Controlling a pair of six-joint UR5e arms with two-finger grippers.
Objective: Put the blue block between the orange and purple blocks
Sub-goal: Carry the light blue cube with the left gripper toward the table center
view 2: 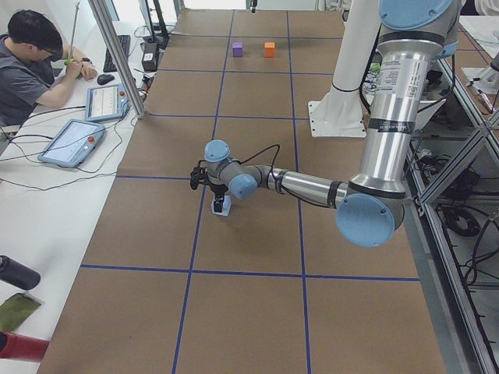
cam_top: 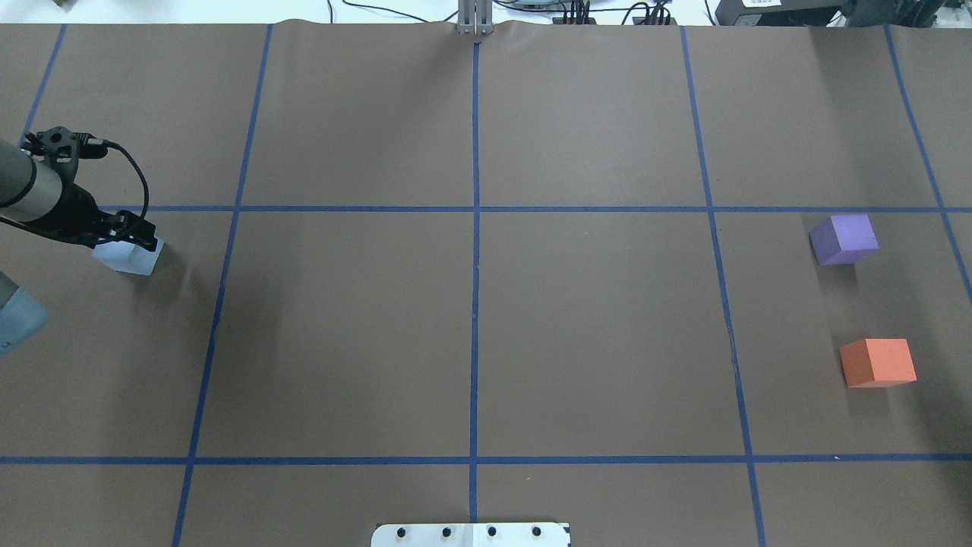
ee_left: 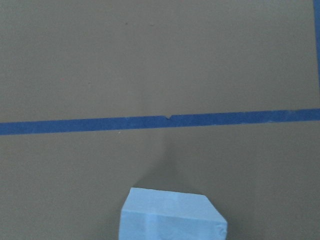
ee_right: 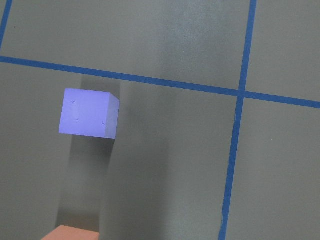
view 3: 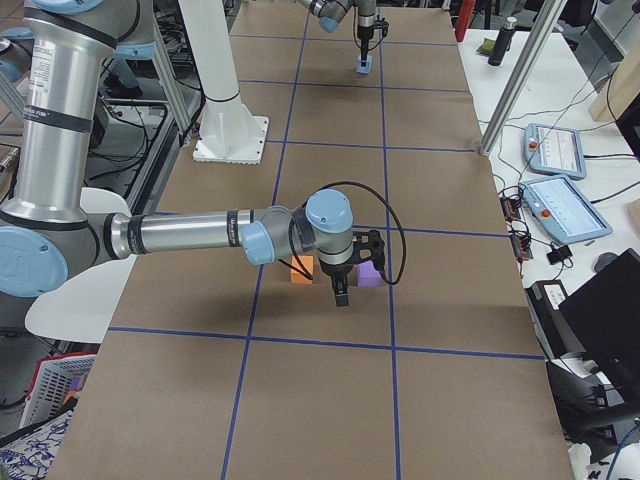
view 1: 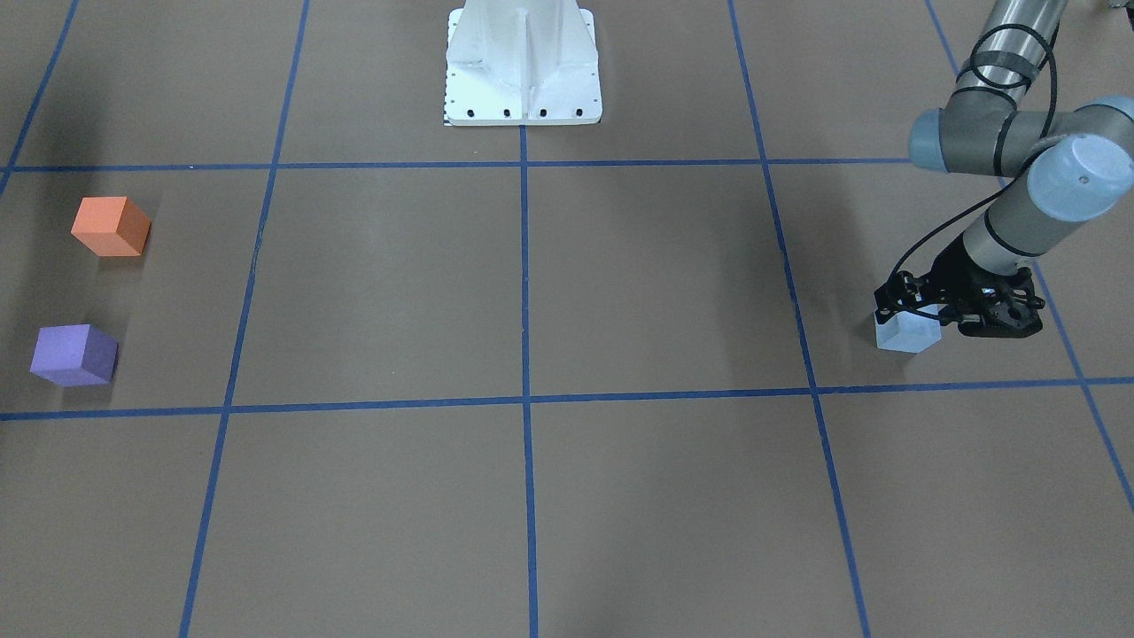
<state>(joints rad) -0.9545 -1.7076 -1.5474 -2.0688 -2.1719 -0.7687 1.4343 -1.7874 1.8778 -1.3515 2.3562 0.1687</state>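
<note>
1. nearest the right-end camera, our right arm (view 3: 190, 235) reaches level over the table with its wrist turned down. the right gripper (view 3: 342, 293) hangs above the orange and purple blocks, touching neither. only that side view shows it, so we cannot tell whether it is wide or narrow.
2. our table (cam_top: 592, 319) is covered in brown paper, and blue tape lines (cam_top: 474, 304) divide it into a grid of squares.
3. our left arm (view 2: 312, 185) stretches low toward the table's left end, its forearm nearly level.
4. our white pedestal (view 1: 523, 62) stands at the robot's edge, on the middle tape line.
5. our left gripper (view 1: 911, 312) points down, right at the top of the blue block. its dark fingers blur into the block's upper edge, and the wrist view shows no fingers. we cannot tell whether it clamps the block or merely stands over it.
6. the blue block (view 1: 905, 337) is pale and appears to sit on the paper. it lies in the middle row of squares at our left end, near the tape line on the row's far side. it is well apart from the other two blocks, which are at the opposite end.
7. the orange block (view 1: 111, 226) and purple block (view 1: 73, 354) stand at our right end in that same row. they are near each other but not touching, with bare paper between them. orange is closer to the robot and purple farther out.
</note>
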